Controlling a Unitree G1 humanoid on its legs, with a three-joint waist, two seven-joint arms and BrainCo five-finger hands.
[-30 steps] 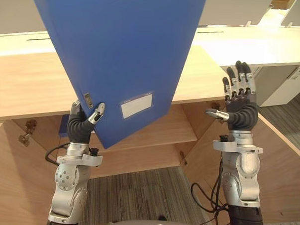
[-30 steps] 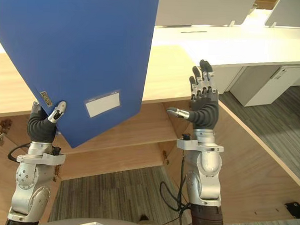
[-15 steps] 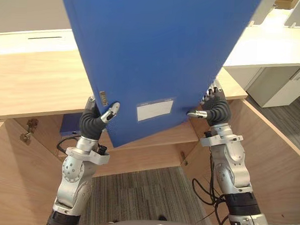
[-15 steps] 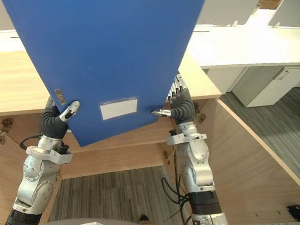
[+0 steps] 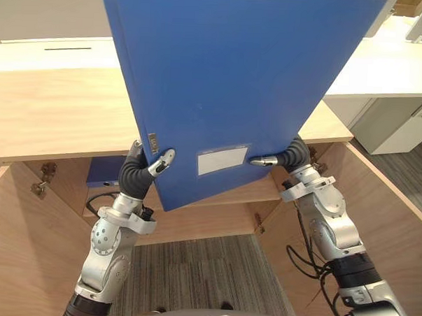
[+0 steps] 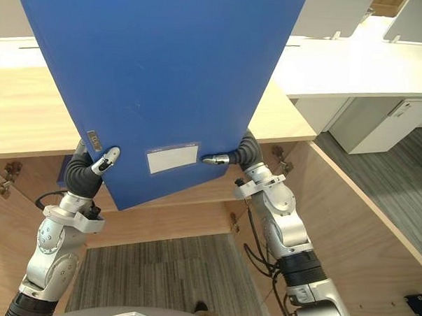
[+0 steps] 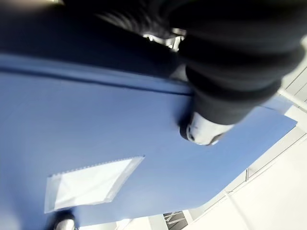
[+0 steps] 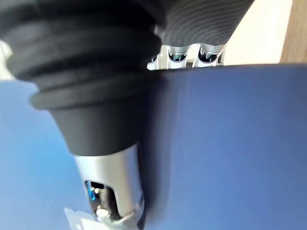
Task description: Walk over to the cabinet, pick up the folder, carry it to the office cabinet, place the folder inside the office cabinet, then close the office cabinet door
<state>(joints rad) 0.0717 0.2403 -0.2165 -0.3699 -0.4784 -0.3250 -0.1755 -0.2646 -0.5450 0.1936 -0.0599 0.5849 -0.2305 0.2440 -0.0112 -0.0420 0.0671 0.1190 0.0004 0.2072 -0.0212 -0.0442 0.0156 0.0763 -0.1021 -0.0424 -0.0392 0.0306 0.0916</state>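
Observation:
A large blue folder point(image 5: 235, 82) with a white label pocket point(image 5: 222, 160) is held up, tilted, in front of the open wooden office cabinet point(image 5: 52, 116). My left hand point(image 5: 135, 174) is shut on its lower left corner, the thumb point(image 7: 204, 129) pressed on the near face point(image 7: 96, 124). My right hand point(image 5: 293, 154) is shut on the lower right edge, with its thumb point(image 8: 115, 187) on the front of the cover point(image 8: 230, 143) and its fingers behind it.
Both cabinet doors stand open, one at the left point(image 5: 10, 261) and one at the right point(image 5: 397, 229). A wooden shelf point(image 5: 241, 194) runs inside, with a blue item point(image 5: 100, 173) at its left. White desks point(image 5: 383, 67) stand behind the cabinet.
My right hand came in from its raised, open pose and closed on the folder's lower right edge. The folder shifted right and now hangs between both hands.

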